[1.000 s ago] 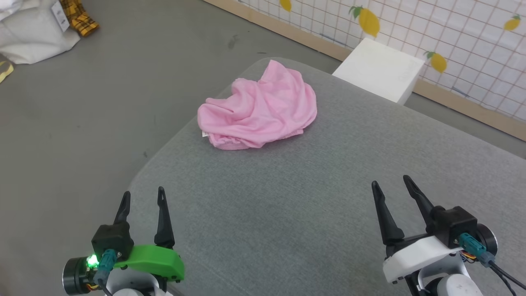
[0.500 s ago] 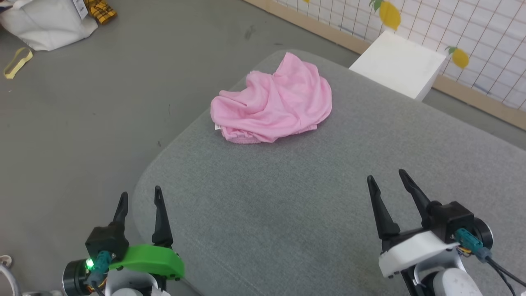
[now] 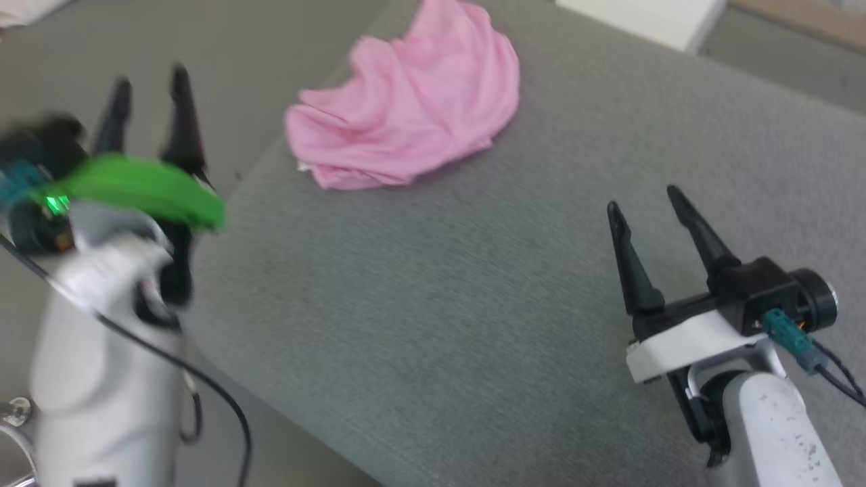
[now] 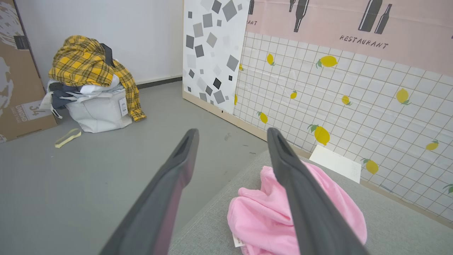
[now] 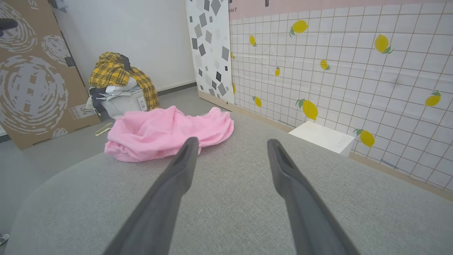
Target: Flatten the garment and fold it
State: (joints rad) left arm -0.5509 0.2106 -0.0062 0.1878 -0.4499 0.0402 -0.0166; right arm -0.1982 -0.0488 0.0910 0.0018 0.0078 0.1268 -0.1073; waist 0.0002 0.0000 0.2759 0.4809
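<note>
Garment (image 3: 406, 115) lies as a crumpled pink heap at the far left corner of the grey pad (image 3: 440, 325), close to the rounded edge. A white label (image 3: 302, 165) pokes out at its near-left side. No part is spread flat. Creases run across the top, and what looks like the gathered waistband is bunched along the near edge (in the left wrist view one finger hides a strip of the heap). Left gripper (image 3: 150, 76): fingers spread wide, nothing between them, up beside the pad's left edge, short of the garment and not touching it; blurred in the head view. Right gripper (image 3: 643, 198): fingers likewise spread and empty, over bare pad at the near right, well apart from the garment. Progress, as judged: nothing done yet, flattening not begun and no fold made. Current step looks like the approach, with the left arm the nearer. Left to do: reach the heap, find the waistband or hem edges, draw them apart until the cloth lies flat, smooth it, then fold. Thin knit will likely drag and bunch on the fabric pad, so lifting the edges seems safer than sliding them. White box (image 5: 324, 136) sits beyond the far edge, out of the way.
</note>
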